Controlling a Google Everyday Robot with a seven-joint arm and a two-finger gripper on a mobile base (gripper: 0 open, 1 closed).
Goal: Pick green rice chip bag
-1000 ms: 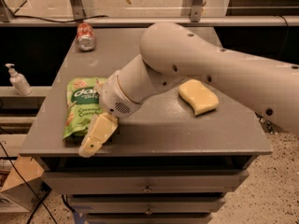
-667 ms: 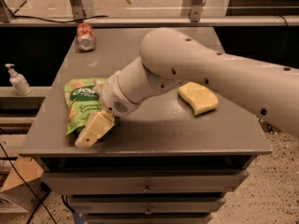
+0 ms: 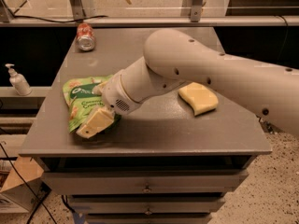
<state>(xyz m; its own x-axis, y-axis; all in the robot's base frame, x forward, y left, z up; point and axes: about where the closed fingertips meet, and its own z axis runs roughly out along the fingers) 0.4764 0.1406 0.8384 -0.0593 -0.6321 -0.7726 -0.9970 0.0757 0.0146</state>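
Note:
The green rice chip bag [image 3: 79,99] lies flat at the left front of the grey table [image 3: 163,129], light green with a dark band and white lettering. My gripper [image 3: 96,104] is low over the bag's right side, at the end of the big cream arm that reaches in from the right. One cream finger [image 3: 93,123] rests by the bag's near end and the other [image 3: 100,86] shows at its far side, so the jaws stand apart with the bag between them. The wrist hides the bag's right part.
A pale yellow wavy sponge [image 3: 198,98] lies right of the arm. A red soda can [image 3: 85,36] lies at the table's back left. A soap dispenser [image 3: 17,80] stands on a shelf at the left. Drawers [image 3: 147,186] sit below the table's front edge.
My gripper has moved left and a little away from the table's front edge, further over the bag. The near finger now sits against the bag's near end. The bag has turned a little and been squeezed; the sponge and can lie as before.

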